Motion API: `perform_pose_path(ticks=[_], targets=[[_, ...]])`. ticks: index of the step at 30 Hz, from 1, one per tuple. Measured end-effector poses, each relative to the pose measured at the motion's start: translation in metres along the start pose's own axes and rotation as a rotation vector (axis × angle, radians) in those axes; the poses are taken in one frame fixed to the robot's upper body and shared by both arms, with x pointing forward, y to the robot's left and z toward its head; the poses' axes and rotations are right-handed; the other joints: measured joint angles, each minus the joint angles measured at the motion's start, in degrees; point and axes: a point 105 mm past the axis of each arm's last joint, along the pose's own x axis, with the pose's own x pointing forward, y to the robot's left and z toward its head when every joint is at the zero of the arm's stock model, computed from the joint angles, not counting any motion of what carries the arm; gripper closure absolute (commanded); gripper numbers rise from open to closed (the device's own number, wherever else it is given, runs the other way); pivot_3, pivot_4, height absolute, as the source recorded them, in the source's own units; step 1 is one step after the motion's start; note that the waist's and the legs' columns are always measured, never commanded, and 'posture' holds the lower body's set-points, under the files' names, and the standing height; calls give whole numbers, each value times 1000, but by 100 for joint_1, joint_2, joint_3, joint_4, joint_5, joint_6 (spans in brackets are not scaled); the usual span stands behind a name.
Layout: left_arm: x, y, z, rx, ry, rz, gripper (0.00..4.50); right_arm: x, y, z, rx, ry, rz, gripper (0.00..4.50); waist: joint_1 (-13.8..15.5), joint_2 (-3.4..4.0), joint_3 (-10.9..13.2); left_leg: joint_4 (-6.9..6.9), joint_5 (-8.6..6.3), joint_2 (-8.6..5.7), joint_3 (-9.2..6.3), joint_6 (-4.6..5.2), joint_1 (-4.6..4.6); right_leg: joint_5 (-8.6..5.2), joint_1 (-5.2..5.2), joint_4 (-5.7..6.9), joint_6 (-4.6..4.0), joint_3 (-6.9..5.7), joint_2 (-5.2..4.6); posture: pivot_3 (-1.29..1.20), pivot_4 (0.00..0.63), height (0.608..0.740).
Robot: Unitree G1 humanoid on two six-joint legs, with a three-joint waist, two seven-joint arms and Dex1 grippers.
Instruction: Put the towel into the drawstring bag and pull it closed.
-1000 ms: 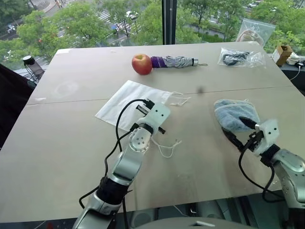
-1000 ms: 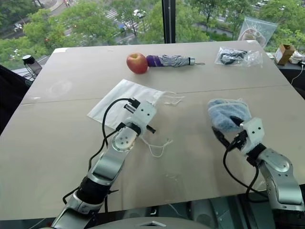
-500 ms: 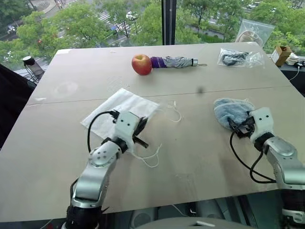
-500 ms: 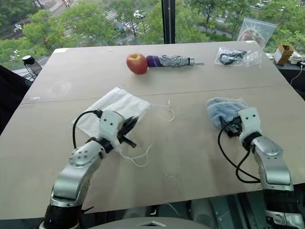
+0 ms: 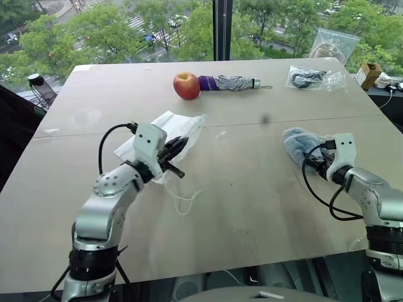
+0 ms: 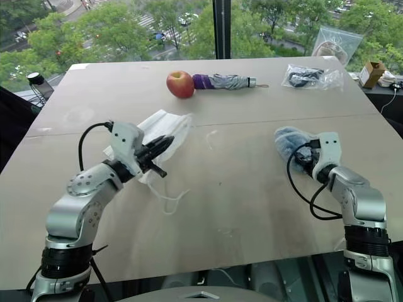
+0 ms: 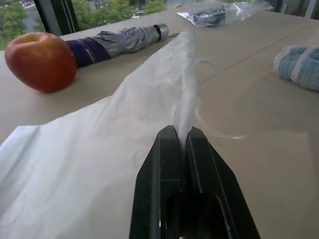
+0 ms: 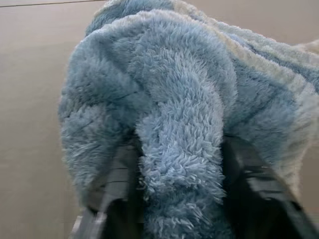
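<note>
The white drawstring bag lies left of the table's middle, with one edge lifted off the surface. My left gripper is shut on that raised edge; in the left wrist view the fabric runs out from between the closed fingertips. A thin cord loop trails on the table below it. The light blue fluffy towel sits bundled at the right. My right gripper is pressed into it, its fingers closed on a thick fold of towel.
A red apple and a folded grey-and-purple umbrella lie at the back centre. Clear plastic bags and a small cardboard box sit at the back right. The wide tan table stretches between the arms.
My left gripper moved left and up, dragging the bag's edge with it. My right gripper pushed forward into the towel and its open fingers closed on a fold.
</note>
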Motion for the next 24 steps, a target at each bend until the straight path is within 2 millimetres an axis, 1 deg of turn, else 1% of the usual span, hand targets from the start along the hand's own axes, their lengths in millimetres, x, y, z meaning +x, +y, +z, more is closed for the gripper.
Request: perform_pose_path(ticks=[1,2,5,7,9,11,16,20,22,24], targets=[[-1,-2,-2,-14,12,-26,4500,0,1,1,-5,-2,3,4231,-4,0,0,0,0,0,1,0,0,0,0,0,0,1,0,0,150,740],[-1,-2,-4,-31,23,-44,4500,0,2,1,-8,-2,5,4434,-10,0,0,0,0,0,2,0,0,0,0,0,0,2,0,0,150,740],[-3,-6,-16,-97,57,-104,4500,2,6,2,-15,-10,14,4439,-49,-1,0,-2,0,2,2,0,1,0,-1,0,0,2,2,0,150,740],[-5,-1,-23,-82,83,-116,4500,4,10,4,-19,-19,20,4439,-82,-4,-1,-6,0,6,-1,0,2,0,-2,0,0,1,8,0,150,740],[-5,11,-27,-64,91,-91,3915,5,14,4,-22,-31,20,4439,-115,-3,-1,-16,0,6,-6,0,9,0,-2,0,-2,3,13,0,150,740],[-4,16,-27,-68,78,-94,3212,5,17,4,-21,-41,18,4439,-139,-5,-1,-22,0,10,-8,0,10,0,-4,-1,-2,3,18,0,150,740],[-5,11,-26,-74,55,-148,774,4,23,2,-22,-62,13,4440,-169,-5,-1,-42,-1,15,-3,-1,11,-2,-15,-1,-23,11,24,0,150,740],[-14,14,-36,-69,104,-175,735,4,26,2,-22,-69,12,4440,-181,-4,0,-49,-1,26,-5,-1,15,-9,-19,0,-28,8,36,0,150,740],[-18,17,-43,-36,143,-174,735,4,27,2,-21,-71,13,4440,-179,-3,0,-49,-1,32,-6,-1,15,-12,-20,0,-31,6,40,0,150,740],[-20,15,-50,14,184,-191,735,4,28,2,-19,-73,16,4440,-178,-2,1,-50,-1,35,-3,-1,15,-13,-23,0,-31,8,41,0,150,740]])
